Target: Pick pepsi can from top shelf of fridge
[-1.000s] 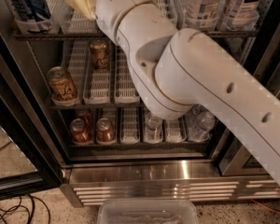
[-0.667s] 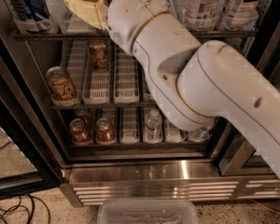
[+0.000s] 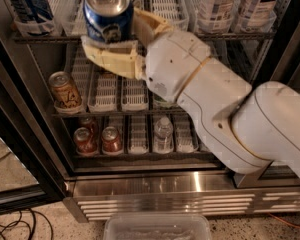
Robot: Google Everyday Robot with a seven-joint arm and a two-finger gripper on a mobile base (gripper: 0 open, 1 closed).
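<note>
The pepsi can, dark blue with a silver top, is tilted toward the camera in front of the top shelf of the fridge. My gripper is shut on the can, with one cream finger under it and the other finger on its right side. The white arm reaches in from the lower right. The can is out in front of the shelf's white lane trays.
A blue-and-white patterned can stands at the top left, tall white printed cans at the top right. A brown can is on the middle rack, red cans and a water bottle on the lower rack. A clear bin lies on the floor.
The gripper has pulled back out of the top shelf toward the camera, and the pepsi can, hidden before, now shows held between the fingers. The arm has swung lower and to the right.
</note>
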